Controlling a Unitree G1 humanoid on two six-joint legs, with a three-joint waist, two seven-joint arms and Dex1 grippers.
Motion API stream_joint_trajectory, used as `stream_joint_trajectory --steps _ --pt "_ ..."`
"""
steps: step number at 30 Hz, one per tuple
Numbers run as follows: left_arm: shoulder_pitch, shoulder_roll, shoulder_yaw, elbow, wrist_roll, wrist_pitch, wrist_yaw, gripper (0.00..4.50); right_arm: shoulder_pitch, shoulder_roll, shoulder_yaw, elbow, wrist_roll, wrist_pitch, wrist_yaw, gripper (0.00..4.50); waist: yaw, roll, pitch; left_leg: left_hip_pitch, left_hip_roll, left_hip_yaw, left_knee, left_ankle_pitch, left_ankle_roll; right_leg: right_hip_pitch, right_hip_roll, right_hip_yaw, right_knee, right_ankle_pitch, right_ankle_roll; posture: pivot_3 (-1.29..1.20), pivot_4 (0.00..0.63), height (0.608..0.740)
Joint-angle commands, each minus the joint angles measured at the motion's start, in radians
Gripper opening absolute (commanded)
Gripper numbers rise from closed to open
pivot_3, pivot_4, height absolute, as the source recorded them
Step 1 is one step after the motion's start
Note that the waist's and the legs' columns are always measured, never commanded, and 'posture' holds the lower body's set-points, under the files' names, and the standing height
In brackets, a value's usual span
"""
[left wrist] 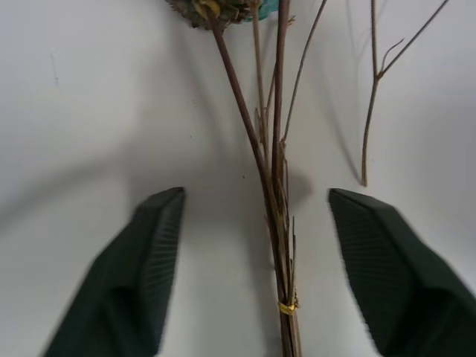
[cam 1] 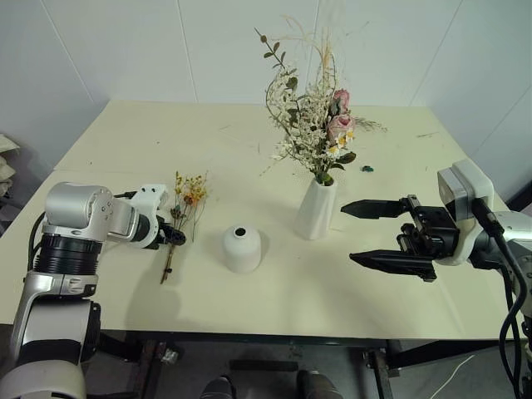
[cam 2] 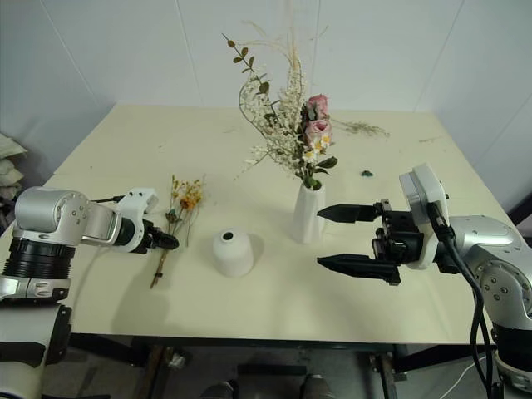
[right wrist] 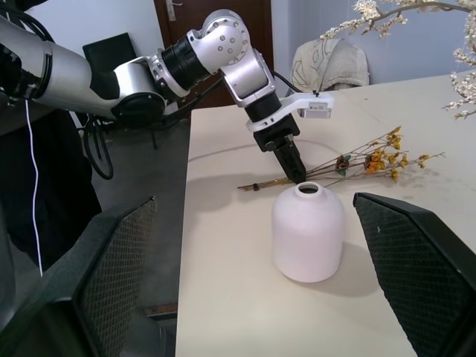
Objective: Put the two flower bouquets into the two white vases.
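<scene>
1. now we are straddling the small bouquet's stems with our left gripper, jaws apart, nothing gripped.
2. it is lying on the table beside the squat vase; the large bouquet is already standing in the tall vase.
3. our right gripper is hanging open and empty.
4. next, we judge, we are needing to pinch near the tie and lift.

your robot's arms are silver-grey cylinders with black ribbed joint bands and white wrist housings. black cables loop along both. each tool has two black, wedge-shaped fingers with cross-hatched inner pads.
</scene>
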Motion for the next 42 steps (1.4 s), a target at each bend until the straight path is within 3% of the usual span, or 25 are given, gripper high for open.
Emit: stream_joint_trajectory --steps 1,7,10,14,16,18,21,25,29,35,42 --pt "0.006 -0.015 -0.008 -0.005 -0.016 0.004 -0.003 1.90 0.007 0.003 -0.017 -0.036 0.006 -0.016 -0.010 4.50 0.000 0.000 0.000 0.000 0.000 0.000 0.000 0.000 0.000 0.000 0.000 0.000 0.000 0.000 0.000 0.00 0.150 0.740" --pt "0.003 -0.048 0.084 -0.017 0.057 0.004 0.030 0.04 0.011 -0.002 -0.025 -0.034 0.005 -0.020 -0.015 4.50 0.000 0.000 0.000 0.000 0.000 0.000 0.002 0.000 0.000 0.001 0.000 0.000 0.000 0.000 0.001 0.00 0.150 0.740" --pt "0.011 -0.067 0.126 -0.055 0.087 -0.054 0.023 0.01 0.012 -0.002 -0.026 -0.031 0.001 -0.024 -0.016 4.50 0.000 0.000 0.000 0.000 0.000 0.000 0.003 0.000 0.000 0.001 0.000 0.000 0.000 0.001 0.001 0.00 0.150 0.740" --pt "0.042 -0.095 0.187 -0.124 0.114 -0.282 -0.011 0.01 0.014 0.001 -0.029 -0.033 -0.003 -0.031 -0.024 4.50 0.000 0.000 0.000 -0.001 0.000 0.000 0.003 0.000 0.000 0.000 0.000 0.000 0.000 0.001 0.001 0.00 0.150 0.740" --pt "0.068 -0.099 0.184 -0.147 0.141 -0.446 -0.052 0.01 0.014 0.002 -0.029 -0.032 -0.003 -0.035 -0.027 4.50 -0.001 0.000 0.000 -0.001 0.000 0.000 0.003 0.000 0.000 0.001 0.000 0.000 0.000 0.001 0.001 0.00 0.150 0.740" --pt "0.084 -0.160 0.265 -0.158 0.137 -0.674 -0.064 0.01 0.016 0.001 -0.030 -0.032 -0.004 -0.040 -0.029 4.50 -0.001 0.000 0.000 -0.001 0.000 0.000 0.003 0.000 0.000 0.001 0.000 0.000 -0.001 0.001 0.001 0.00 0.150 0.740" --pt "0.099 -0.234 0.348 -0.175 0.068 -0.993 -0.256 0.01 0.016 0.000 -0.030 -0.032 -0.006 -0.044 -0.035 4.50 0.004 0.000 0.000 -0.002 0.000 0.000 0.003 0.000 0.000 0.001 0.000 0.000 -0.002 0.001 0.001 0.00 0.150 0.740" --pt "0.112 -0.282 0.387 -0.136 0.008 -1.210 -0.444 0.01 0.013 0.001 -0.030 -0.029 -0.007 -0.046 -0.041 4.50 0.003 0.000 0.000 -0.002 0.000 0.001 0.003 -0.001 0.000 0.002 0.000 0.000 -0.005 0.002 0.002 0.00 0.150 0.740" --pt "0.128 -0.341 0.462 -0.146 -0.139 -1.262 -0.566 0.01 0.014 0.000 -0.035 -0.032 0.002 -0.046 -0.040 4.50 0.000 0.000 0.000 -0.002 0.000 0.001 0.004 -0.001 0.001 0.002 0.000 0.000 -0.005 0.002 0.002 0.00 0.150 0.740" --pt "0.151 -0.372 0.455 -0.182 -0.238 -1.297 -0.699 0.01 0.012 0.009 -0.056 -0.037 0.043 -0.039 -0.032 4.50 0.001 0.000 0.000 -0.002 0.000 0.001 0.005 -0.001 0.001 0.003 0.000 0.000 -0.005 0.003 0.002 0.00 0.150 0.740" --pt "0.246 -0.373 0.377 -0.276 -0.420 -1.120 -0.875 0.01 0.035 0.015 -0.090 -0.078 0.102 -0.052 -0.004 4.50 0.000 0.000 0.000 -0.002 0.000 0.001 0.005 -0.002 0.002 0.003 0.000 0.000 -0.004 0.003 0.003 0.00 0.150 0.740"
